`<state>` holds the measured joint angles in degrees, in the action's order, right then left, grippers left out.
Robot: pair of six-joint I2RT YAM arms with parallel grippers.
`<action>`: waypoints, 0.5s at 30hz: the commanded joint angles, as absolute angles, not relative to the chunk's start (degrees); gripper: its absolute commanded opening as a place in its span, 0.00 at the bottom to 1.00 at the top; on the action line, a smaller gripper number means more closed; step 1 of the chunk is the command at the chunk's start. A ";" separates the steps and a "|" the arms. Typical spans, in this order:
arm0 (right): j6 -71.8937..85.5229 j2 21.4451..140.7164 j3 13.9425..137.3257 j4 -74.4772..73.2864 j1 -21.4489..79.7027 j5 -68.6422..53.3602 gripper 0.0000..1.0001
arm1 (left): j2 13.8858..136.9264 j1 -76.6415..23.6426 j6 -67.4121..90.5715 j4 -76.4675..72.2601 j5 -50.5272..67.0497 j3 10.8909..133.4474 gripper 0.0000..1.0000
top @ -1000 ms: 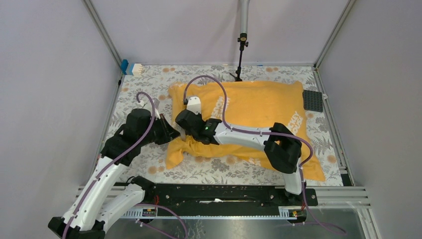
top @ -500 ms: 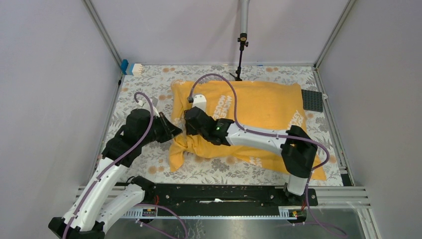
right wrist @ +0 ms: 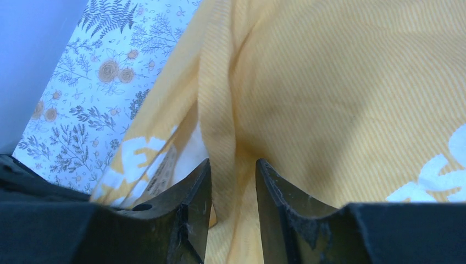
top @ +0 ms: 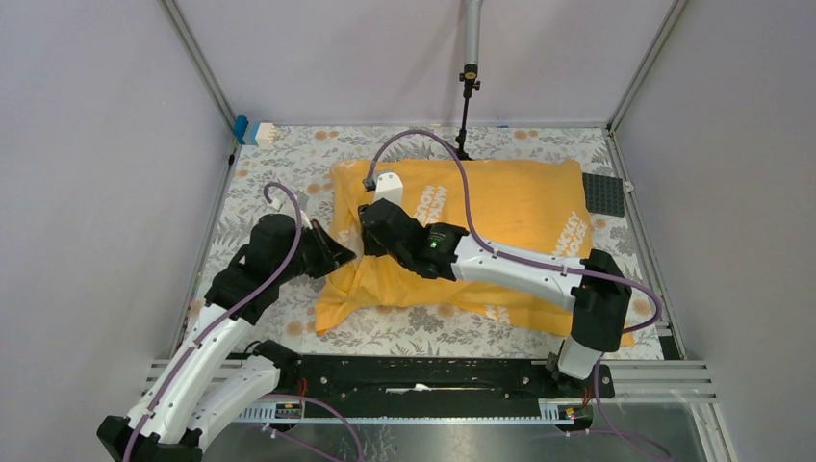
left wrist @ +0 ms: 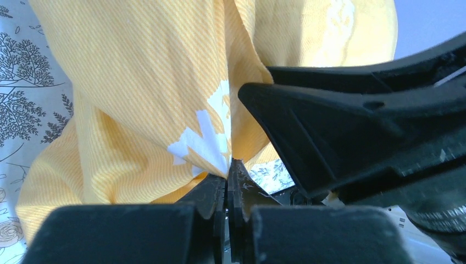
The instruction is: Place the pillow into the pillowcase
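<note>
The orange-yellow pillowcase [top: 510, 207] with white lettering lies plump across the floral table. A bit of white pillow shows inside the case's opening. My left gripper [top: 342, 255] is at the case's left edge, and in the left wrist view this gripper [left wrist: 227, 165] is shut on a pinch of printed cloth [left wrist: 165, 99]. My right gripper [top: 366, 229] reaches across the case to the same left edge, just beyond the left one. In the right wrist view the right gripper [right wrist: 232, 165] has a thick fold of the pillowcase [right wrist: 329, 82] filling the narrow gap between its fingers.
A black camera stand [top: 465, 106] rises at the back middle. A dark grey studded block [top: 604, 192] lies at the right edge, and a blue and white object [top: 255, 132] sits in the back left corner. Frame posts and grey walls enclose the floral tablecloth [top: 279, 173].
The right arm has risen, and its gripper has opened partway. The bunched near-left corner of the pillowcase has spread flatter. The left gripper shifted slightly right.
</note>
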<state>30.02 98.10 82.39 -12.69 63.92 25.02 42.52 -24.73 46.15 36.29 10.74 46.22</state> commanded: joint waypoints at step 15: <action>28.30 88.51 88.54 -17.75 71.54 33.26 0.00 | 49.98 -25.05 55.53 1.22 23.86 29.75 0.00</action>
<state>28.29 95.07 86.52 -18.98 69.21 30.98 44.93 -24.75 52.34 17.74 19.59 37.87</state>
